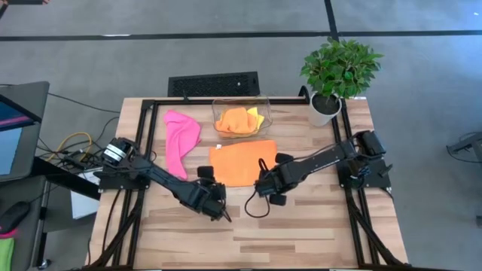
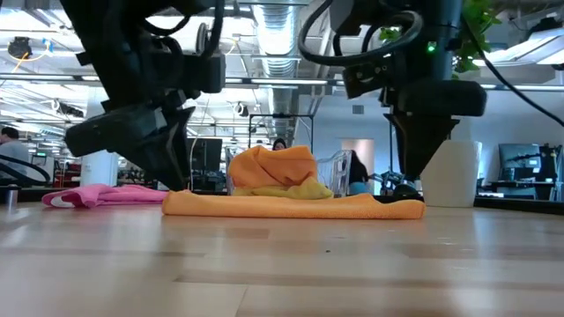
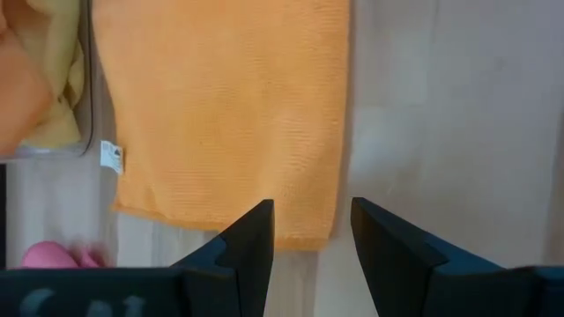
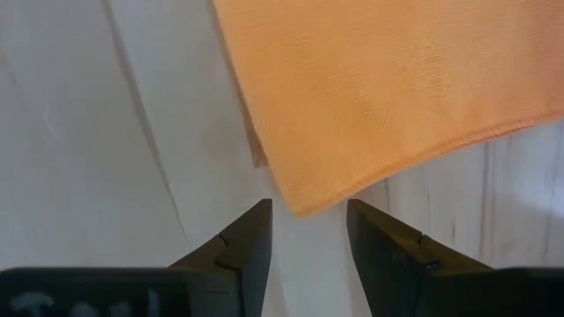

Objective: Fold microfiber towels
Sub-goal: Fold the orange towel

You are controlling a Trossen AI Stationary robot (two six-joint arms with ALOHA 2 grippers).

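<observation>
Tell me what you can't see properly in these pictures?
- Low view: the clear bin is mostly hidden behind the orange towel lying flat in front.
- High view: the yellow towel is mostly covered by the orange towel in the bin.
- Left wrist view: the pink towel is cut off by the left gripper.

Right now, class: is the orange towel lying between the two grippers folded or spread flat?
Folded: the orange towel lies as a flat rectangle, and the low view shows stacked layers along its edge.

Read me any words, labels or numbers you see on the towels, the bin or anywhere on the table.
Nothing here can be read.
White tag on the flat orange towel: print too small to read.
Bin, pink towel, plant pot, table: no text visible.
</observation>
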